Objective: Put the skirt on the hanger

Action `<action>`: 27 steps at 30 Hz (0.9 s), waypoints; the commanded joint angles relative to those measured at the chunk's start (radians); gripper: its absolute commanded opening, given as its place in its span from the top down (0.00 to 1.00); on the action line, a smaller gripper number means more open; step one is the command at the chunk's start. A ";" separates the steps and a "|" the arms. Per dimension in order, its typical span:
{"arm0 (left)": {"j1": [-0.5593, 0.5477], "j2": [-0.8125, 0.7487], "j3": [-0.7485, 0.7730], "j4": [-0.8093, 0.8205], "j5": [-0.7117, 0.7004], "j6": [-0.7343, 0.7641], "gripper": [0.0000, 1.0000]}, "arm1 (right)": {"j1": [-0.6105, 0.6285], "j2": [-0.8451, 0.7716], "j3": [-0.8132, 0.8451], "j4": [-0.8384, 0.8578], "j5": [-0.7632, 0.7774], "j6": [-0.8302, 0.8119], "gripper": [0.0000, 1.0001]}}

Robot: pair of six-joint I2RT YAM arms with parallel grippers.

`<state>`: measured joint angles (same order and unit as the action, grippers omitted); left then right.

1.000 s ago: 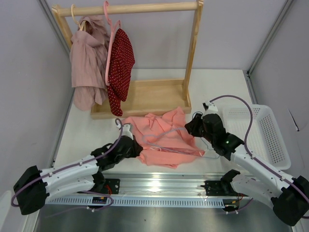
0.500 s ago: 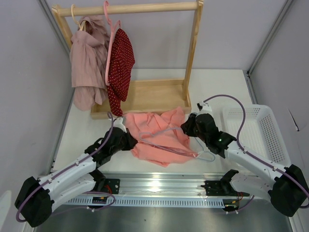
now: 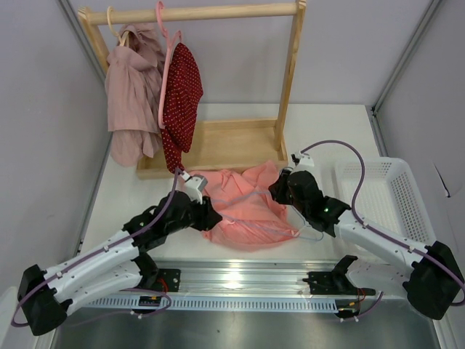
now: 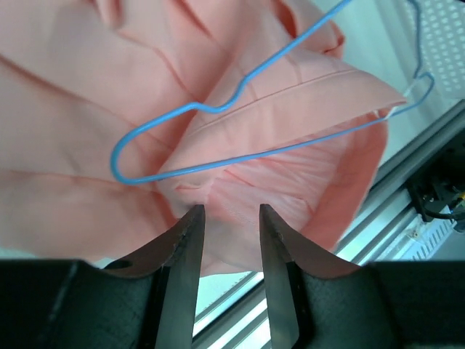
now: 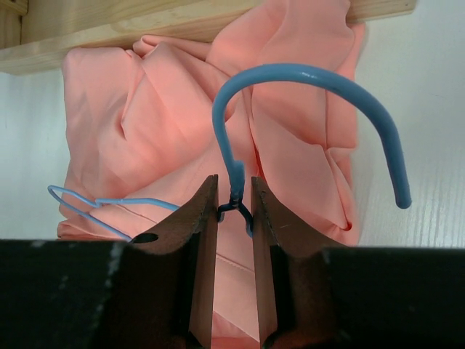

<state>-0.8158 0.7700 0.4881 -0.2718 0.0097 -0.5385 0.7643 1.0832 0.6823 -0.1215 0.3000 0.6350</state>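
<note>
Since the earlier frame the left arm has reached further in over the table (image 3: 327,131), and the left gripper (image 4: 229,211) has let go: its two fingers now stand apart, with nothing pinched between them and a fold of the skirt (image 3: 247,211) lying just past their tips. The right gripper (image 5: 235,182) has shifted toward the left and sits at the skirt's right edge, clenched on the neck of the hanger (image 5: 305,69) just below the hook, which arches up above the fingers. The skirt has bunched into a tighter heap than before and lies crumpled on the table between the two grippers, with its far edge against the base of the wooden rack (image 3: 225,145). In the left wrist view the hanger's blue wire lies across the pink cloth, one shoulder loop near the left fingers and a fold of fabric showing between the upper and lower wires; whether any cloth passes through the frame cannot be told. On the rack's rail hang a mauve garment (image 3: 131,94) and a dark red dotted garment (image 3: 182,102), the latter on a pink hanger (image 3: 163,65). A white basket (image 3: 407,203) stands on the table to the right of the right arm.
</note>
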 commanded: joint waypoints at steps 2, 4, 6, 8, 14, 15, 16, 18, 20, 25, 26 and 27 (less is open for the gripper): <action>-0.060 0.000 0.084 -0.017 -0.062 0.051 0.61 | 0.012 0.003 0.045 0.016 0.060 -0.003 1.00; -0.074 0.018 0.101 0.002 -0.060 0.051 0.64 | 0.018 0.004 0.046 0.014 0.067 -0.003 1.00; -0.094 0.047 0.118 0.009 -0.063 0.054 0.66 | 0.023 0.006 0.051 0.011 0.070 0.000 1.00; -0.131 0.064 0.132 0.016 -0.079 0.061 0.66 | 0.027 0.007 0.052 0.006 0.077 0.002 1.00; -0.213 0.215 0.099 0.069 -0.115 0.040 0.73 | 0.035 0.006 0.059 0.000 0.099 0.009 1.00; -0.223 0.228 0.074 0.077 -0.134 0.031 0.74 | 0.035 0.006 0.060 -0.001 0.100 0.009 1.00; -0.241 0.245 0.066 0.092 -0.146 0.008 0.78 | 0.035 0.006 0.062 -0.003 0.103 0.008 1.00; -0.258 0.250 0.044 0.103 -0.183 -0.015 0.84 | 0.036 0.007 0.065 -0.001 0.109 0.006 1.00; -0.273 0.250 0.020 0.115 -0.238 -0.044 0.87 | 0.038 0.009 0.063 0.005 0.111 0.003 1.00; -0.281 0.267 -0.014 0.117 -0.309 -0.071 0.95 | 0.035 0.033 0.074 0.028 0.126 -0.006 1.00; -0.283 0.273 -0.019 0.117 -0.310 -0.071 0.95 | 0.035 0.040 0.077 0.032 0.131 -0.009 1.00; -0.289 0.276 -0.029 0.118 -0.313 -0.074 0.96 | 0.033 0.041 0.082 0.039 0.133 -0.017 1.00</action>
<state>-1.0897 1.0340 0.4808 -0.1917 -0.2359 -0.5793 0.7975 1.1133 0.7094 -0.1360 0.3782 0.6353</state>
